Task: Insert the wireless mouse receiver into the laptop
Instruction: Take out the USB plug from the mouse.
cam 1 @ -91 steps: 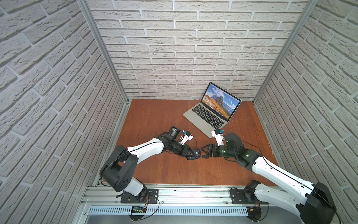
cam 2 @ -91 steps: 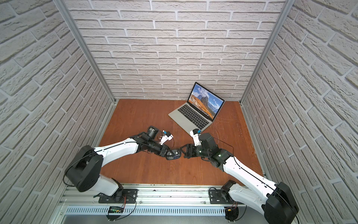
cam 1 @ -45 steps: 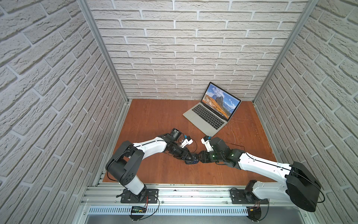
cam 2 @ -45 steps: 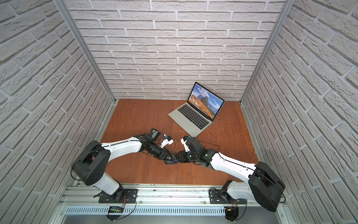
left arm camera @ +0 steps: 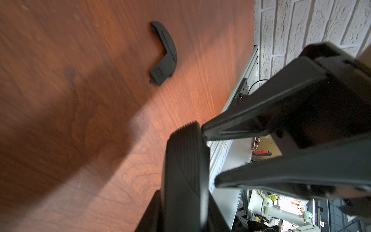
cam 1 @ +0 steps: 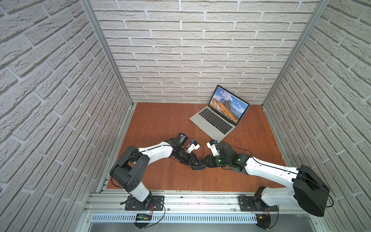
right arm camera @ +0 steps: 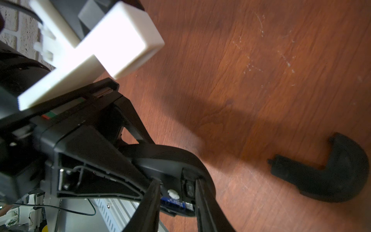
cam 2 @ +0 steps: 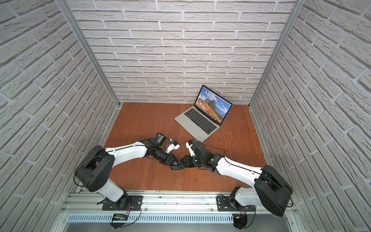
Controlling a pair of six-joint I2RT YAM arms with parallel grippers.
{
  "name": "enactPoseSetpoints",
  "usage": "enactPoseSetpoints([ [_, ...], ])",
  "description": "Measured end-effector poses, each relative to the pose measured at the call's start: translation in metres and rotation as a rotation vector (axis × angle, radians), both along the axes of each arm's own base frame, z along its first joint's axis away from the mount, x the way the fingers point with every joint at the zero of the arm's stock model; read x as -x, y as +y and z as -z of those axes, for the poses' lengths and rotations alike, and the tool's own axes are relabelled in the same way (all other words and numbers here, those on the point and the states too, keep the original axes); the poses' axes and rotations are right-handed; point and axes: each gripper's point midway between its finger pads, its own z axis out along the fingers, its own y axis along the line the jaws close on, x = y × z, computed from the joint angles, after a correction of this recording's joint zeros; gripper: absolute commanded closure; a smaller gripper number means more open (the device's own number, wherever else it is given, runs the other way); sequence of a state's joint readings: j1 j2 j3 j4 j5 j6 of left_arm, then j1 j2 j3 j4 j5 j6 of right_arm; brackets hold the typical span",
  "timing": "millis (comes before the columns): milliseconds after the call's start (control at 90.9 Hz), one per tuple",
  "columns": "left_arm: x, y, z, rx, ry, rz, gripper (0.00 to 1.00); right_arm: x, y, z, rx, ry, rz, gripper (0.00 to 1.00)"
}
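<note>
1. Swung in from a gap away: the right gripper (right arm camera: pixel 178 181), now tip to tip with the left gripper (left arm camera: pixel 208 154).
2. Its fingers (right arm camera: pixel 150 200) drawn in from a wider spread, yet apart; nothing visibly clamped between them.
3. Pinched by the left gripper at its edges: the black mouse (left arm camera: pixel 184 170), underside offered toward the right fingertips.
4. Seemingly the wireless mouse receiver (right arm camera: pixel 189 188): a small dark stub seated in the mouse's open bay, between the right fingers, close against one of them.
5. Loose on the table (right arm camera: pixel 261 60), beneath both grippers: the battery cover (right arm camera: pixel 331 176).
6. Well beyond the right gripper, untouched: the laptop (cam 1: pixel 216 120).
7. Meaning: extraction about to begin; insertion not yet near.
</note>
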State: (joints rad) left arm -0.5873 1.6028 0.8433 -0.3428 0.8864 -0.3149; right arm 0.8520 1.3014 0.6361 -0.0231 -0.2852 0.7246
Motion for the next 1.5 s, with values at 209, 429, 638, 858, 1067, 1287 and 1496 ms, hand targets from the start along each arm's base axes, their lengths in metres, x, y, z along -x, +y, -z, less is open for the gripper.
enactPoseSetpoints([
  [209,0.006,0.008,0.009,-0.029,0.04,-0.02,1.0,0.007,0.011,0.01,-0.044,0.048,-0.051,0.67],
  [429,0.01,0.019,0.015,-0.061,0.1,-0.046,1.0,0.012,0.022,0.014,-0.133,0.104,-0.086,0.68],
  [638,0.011,0.022,0.014,-0.061,0.124,-0.054,1.0,0.013,0.024,0.013,-0.17,0.115,-0.097,0.68],
  [858,0.011,0.025,0.014,-0.059,0.141,-0.059,1.0,0.014,0.024,0.011,-0.215,0.122,-0.095,0.69],
  [1067,0.01,0.026,0.017,-0.06,0.141,-0.056,1.0,0.015,0.021,0.009,-0.236,0.131,-0.098,0.7],
  [1287,-0.005,0.027,0.029,-0.099,0.097,-0.081,1.0,0.029,0.028,-0.033,-0.355,0.072,-0.209,0.7],
  [1496,-0.014,0.039,0.04,-0.203,0.041,-0.101,1.0,0.013,0.006,-0.031,-0.268,0.008,-0.109,0.58],
])
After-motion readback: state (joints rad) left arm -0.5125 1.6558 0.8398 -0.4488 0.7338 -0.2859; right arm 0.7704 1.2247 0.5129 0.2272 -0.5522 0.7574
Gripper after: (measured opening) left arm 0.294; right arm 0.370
